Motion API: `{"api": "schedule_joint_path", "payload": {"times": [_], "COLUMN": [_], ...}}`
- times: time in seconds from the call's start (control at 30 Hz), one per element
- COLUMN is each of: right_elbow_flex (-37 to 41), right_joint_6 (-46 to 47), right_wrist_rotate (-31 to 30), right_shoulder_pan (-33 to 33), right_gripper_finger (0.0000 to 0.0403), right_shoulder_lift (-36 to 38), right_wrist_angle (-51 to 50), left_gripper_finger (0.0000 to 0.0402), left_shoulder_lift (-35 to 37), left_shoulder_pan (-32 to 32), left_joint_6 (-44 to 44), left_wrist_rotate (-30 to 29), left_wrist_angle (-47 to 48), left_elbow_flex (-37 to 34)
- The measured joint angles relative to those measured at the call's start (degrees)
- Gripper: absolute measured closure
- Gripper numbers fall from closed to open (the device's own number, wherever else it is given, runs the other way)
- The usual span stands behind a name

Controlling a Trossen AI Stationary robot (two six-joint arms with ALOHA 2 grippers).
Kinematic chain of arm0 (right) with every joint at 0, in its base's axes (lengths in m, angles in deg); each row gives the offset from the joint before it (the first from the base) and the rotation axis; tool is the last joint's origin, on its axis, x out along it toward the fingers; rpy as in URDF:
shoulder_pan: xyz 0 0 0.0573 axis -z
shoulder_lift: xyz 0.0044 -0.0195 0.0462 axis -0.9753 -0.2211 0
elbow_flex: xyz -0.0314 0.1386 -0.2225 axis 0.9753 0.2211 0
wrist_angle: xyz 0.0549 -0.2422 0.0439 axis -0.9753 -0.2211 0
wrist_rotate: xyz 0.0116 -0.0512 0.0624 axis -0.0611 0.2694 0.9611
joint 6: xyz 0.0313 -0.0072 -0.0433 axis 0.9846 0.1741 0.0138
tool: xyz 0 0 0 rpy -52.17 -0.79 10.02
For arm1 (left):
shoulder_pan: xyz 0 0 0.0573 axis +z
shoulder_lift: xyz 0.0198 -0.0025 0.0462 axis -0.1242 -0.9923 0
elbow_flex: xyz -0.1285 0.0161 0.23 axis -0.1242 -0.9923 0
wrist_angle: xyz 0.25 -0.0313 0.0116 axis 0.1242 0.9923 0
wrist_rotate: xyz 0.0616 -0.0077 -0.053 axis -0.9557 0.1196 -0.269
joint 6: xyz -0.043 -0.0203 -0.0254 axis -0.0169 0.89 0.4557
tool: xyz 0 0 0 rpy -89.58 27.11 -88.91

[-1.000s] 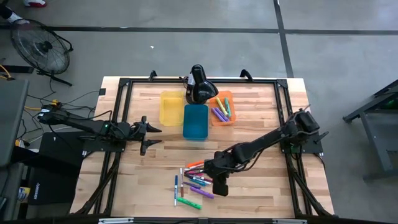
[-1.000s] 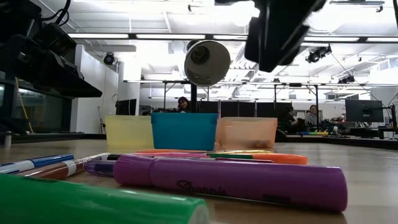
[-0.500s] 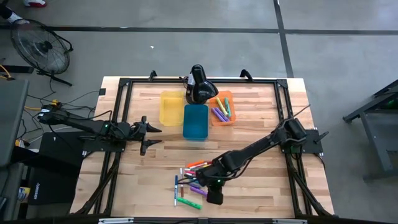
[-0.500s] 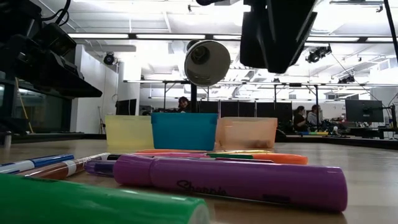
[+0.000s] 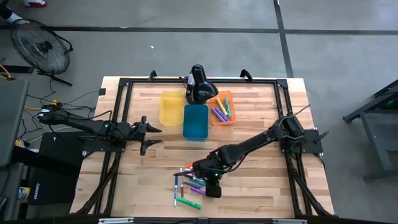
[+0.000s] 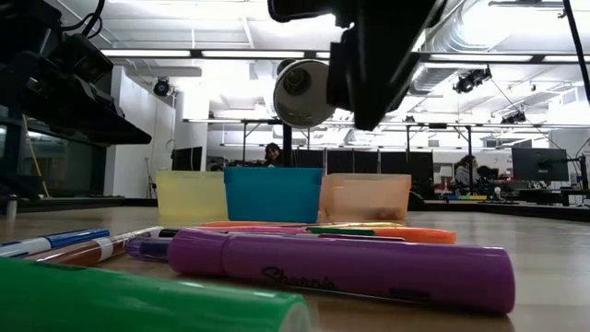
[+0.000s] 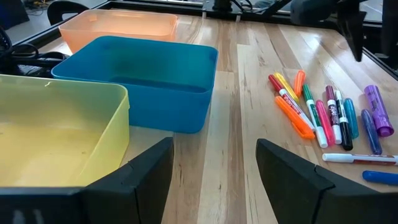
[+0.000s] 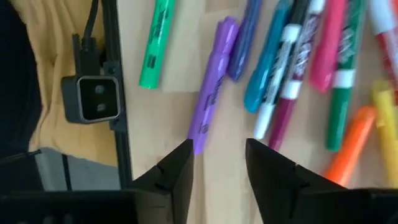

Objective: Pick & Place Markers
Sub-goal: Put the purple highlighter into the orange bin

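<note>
Right gripper [image 8: 217, 163] hovered with fingers spread, holding nothing, touching nothing. Purple marker [image 8: 210, 96] lay flat just beyond the fingertips (beside the other markers [image 8: 311, 56]). Left gripper [image 7: 211, 165] waited open by the bins.

I see the table [image 5: 261, 106] top as pale wood planks, smooth, grain and seams visible, with a soft sheen under my left wrist camera. The blue bin [image 7: 149, 78], yellow bin [image 7: 56, 134] and orange bin [image 7: 118, 28] look like moulded plastic; yellow and orange slightly translucent, blue opaque and satin. The markers [image 7: 323, 115] read as smooth plastic. The purple marker [image 6: 359, 267] is semi-gloss with black print; the green marker [image 6: 129, 304] shines similarly. The fingers [image 7: 298, 180] of my left gripper [image 7: 211, 180] look matt dark plastic. The table frame [image 5: 124, 84] looks like black metal.
</note>
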Motion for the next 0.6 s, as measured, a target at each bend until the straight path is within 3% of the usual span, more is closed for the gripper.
{"api": "schedule_joint_path", "payload": {"times": [0.2,0.6], "right_elbow_flex": [0.0,0.0], "right_joint_6": [2.9,13.5], "right_wrist_rotate": [-0.4,-0.7], "right_shoulder_pan": [0.1,-3.5], "right_gripper_finger": [0.0234,0.0234], "right_shoulder_lift": [-0.4,-4.1], "right_wrist_angle": [0.2,3.2], "left_gripper_finger": [0.0177,0.0177], "left_shoulder_lift": [0.0,0.0], "left_shoulder_pan": [0.0,0.0], "left_joint_6": [0.0,0.0], "left_wrist_rotate": [0.0,0.0], "left_wrist_angle": [0.0,0.0], "left_elbow_flex": [0.0,0.0]}}
